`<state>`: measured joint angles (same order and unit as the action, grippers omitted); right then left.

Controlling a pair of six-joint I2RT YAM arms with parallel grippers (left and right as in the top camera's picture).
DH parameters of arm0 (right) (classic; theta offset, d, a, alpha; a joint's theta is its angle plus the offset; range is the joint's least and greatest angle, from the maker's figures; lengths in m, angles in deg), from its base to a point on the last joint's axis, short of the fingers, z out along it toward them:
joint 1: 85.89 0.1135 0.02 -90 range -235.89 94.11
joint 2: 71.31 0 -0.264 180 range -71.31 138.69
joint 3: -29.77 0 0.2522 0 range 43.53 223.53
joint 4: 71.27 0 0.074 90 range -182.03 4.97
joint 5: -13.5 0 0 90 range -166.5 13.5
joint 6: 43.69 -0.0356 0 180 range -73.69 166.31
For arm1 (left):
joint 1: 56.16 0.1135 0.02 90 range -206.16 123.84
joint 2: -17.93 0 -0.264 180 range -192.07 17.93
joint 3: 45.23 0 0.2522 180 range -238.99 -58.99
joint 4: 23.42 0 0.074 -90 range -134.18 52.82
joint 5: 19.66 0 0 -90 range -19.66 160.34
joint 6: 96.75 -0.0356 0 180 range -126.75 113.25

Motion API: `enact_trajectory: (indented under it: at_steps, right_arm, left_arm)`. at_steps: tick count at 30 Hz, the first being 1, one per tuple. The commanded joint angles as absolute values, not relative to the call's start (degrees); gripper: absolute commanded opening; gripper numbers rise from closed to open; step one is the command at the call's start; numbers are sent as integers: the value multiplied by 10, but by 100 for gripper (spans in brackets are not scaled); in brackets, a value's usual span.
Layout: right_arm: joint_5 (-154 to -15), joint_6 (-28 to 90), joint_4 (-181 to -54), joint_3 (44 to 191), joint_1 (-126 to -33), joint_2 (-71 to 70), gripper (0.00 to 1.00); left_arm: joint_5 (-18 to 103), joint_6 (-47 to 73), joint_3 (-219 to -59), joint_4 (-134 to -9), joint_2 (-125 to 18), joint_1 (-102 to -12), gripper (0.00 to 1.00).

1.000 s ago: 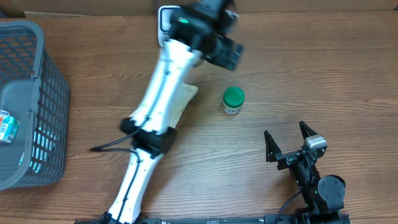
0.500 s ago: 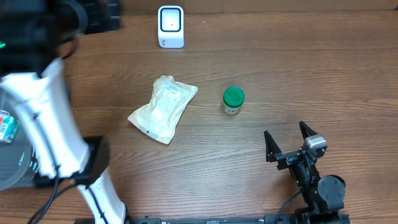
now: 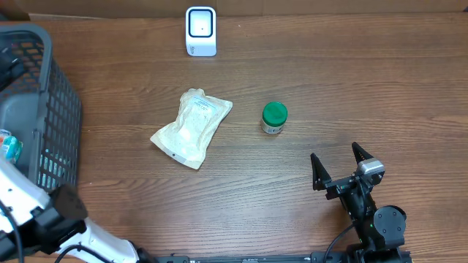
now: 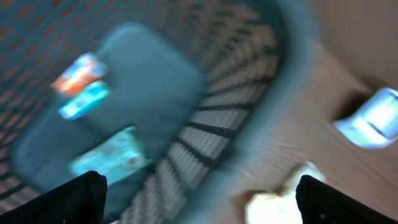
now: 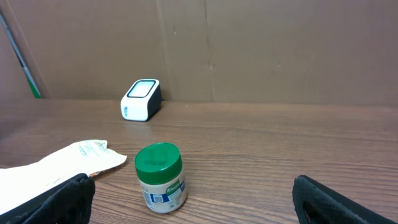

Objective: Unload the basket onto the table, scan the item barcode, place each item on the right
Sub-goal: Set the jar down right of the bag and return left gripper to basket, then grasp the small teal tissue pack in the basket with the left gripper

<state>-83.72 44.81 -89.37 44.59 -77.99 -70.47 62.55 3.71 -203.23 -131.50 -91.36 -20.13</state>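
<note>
A white barcode scanner (image 3: 201, 31) stands at the table's far edge, also seen in the right wrist view (image 5: 141, 99). A cream pouch (image 3: 192, 126) lies flat mid-table. Right of it stands a small jar with a green lid (image 3: 274, 117); its label and printed code face the right wrist camera (image 5: 160, 177). My right gripper (image 3: 338, 169) rests open near the front edge, pointing at the jar with nothing between its fingers (image 5: 196, 202). My left gripper (image 4: 202, 196) is open and empty above the basket's rim, in a blurred view.
A grey mesh basket (image 3: 62, 109) stands at the left edge with several packets inside (image 4: 109, 155). The left arm's white link (image 3: 44, 212) crosses the lower left corner. A cardboard wall (image 5: 249, 43) backs the table.
My left arm has swung from over the scanner leftward to the basket, uncovering the pouch and scanner. The right arm, jar and pouch have not moved.
</note>
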Motion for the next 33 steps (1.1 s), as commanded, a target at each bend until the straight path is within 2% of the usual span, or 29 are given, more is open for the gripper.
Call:
enact_trajectory:
  at_steps: [1,5,13,33]
  right_arm:
    - [-837,449,-892,440,-782,-711,100]
    - [-837,449,-892,440,-782,-711,100]
    - [-837,449,-892,440,-782,-711,100]
    - [-837,449,-892,440,-782,-711,100]
  left_arm:
    - [711,51,-1961,-1266,-907,-161,100]
    - [765,44,-1863,-1185,-907,-150,99]
    - [766,-20,-1692,-1045,-907,-149,98]
    - [770,-264,-1504,-844,-911,-142,100]
